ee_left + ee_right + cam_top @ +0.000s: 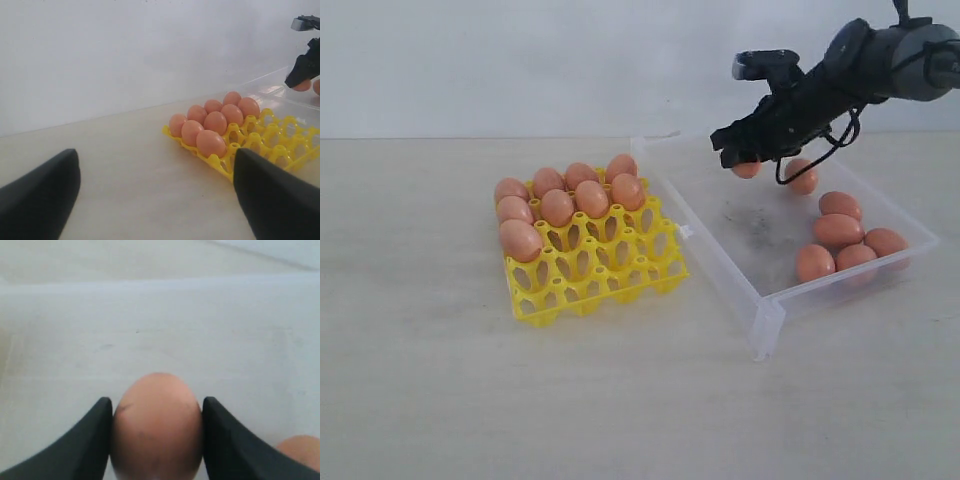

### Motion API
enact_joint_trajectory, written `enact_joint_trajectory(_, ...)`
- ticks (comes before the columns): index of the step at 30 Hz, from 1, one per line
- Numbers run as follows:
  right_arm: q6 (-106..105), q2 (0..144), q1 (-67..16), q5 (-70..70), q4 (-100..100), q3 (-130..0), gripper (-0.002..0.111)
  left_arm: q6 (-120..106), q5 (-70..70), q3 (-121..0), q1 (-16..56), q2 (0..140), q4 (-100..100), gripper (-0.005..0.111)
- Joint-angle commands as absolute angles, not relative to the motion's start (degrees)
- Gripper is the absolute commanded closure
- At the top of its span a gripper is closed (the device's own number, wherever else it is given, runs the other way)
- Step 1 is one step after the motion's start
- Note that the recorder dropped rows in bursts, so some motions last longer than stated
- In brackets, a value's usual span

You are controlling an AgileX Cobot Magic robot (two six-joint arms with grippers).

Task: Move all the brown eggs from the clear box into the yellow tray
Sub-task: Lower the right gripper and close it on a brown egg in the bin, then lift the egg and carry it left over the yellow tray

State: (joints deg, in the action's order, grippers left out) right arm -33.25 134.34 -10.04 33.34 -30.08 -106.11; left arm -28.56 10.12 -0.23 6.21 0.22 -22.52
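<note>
Desk [420, 400] pale and bare-topped. My left pincer [155, 157] gapes, nothing between its fingers, near the bright yellow square plastic egg tray [610, 280], which seats nine smooth orange-brown oval eggs [557, 207]. Clear shallow plastic box [760, 330] just beside it, six eggs loose inside. Over its far end my right pincer [745, 160] clamps one egg [157, 430].

A pale tabletop [420, 400] meets a plain white wall [520, 60].

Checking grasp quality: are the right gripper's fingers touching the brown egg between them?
Touching. Right wrist view shows both fingers flush against the brown egg's sides, no gap.
</note>
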Motion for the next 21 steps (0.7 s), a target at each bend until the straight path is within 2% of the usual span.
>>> enact_joint_trajectory(1, -55.07, 129.35, -9.75, 11.54, -46.57, -93.41, 0.109, -28.11, 10.09, 0.00, 6.59, 0.00, -22.90, 0.029)
enact_joint_trajectory(3, -73.36, 128.94, -9.75, 3.74, -63.29, -88.88, 0.109, -28.11, 10.09, 0.00, 6.59, 0.00, -22.90, 0.029)
enact_joint_trajectory(5, -86.60, 129.64, -9.63, 6.64, -74.44, -88.27, 0.109, -28.11, 10.09, 0.00, 6.59, 0.00, -22.90, 0.029)
enact_joint_trajectory(7, -104.92, 129.76, -9.63, 14.55, -91.45, -88.27, 0.109, -28.11, 10.09, 0.00, 6.59, 0.00, -22.90, 0.029)
enact_joint_trajectory(8, -115.62, 129.76, -9.10, 25.33, -99.95, -87.25, 0.109, -28.11, 10.09, 0.00, 6.59, 0.00, -22.90, 0.029)
enact_joint_trajectory(10, -118.02, 129.86, -8.59, 33.90, -99.95, -87.25, 0.109, -28.11, 10.09, 0.00, 6.59, 0.00, -22.90, 0.029)
enact_joint_trajectory(13, -120.46, 129.76, -8.59, 32.37, -99.95, -86.71, 0.109, -28.11, 10.09, 0.00, 6.59, 0.00, -22.90, 0.029)
enact_joint_trajectory(18, -120.74, 129.76, -8.59, 23.68, -99.95, -86.83, 0.109, -28.11, 10.09, 0.00, 6.59, 0.00, -22.90, 0.029)
enact_joint_trajectory(21, -116.92, 129.76, -8.59, 12.63, -99.95, -88.92, 0.109, -28.11, 10.09, 0.00, 6.59, 0.00, -22.90, 0.029)
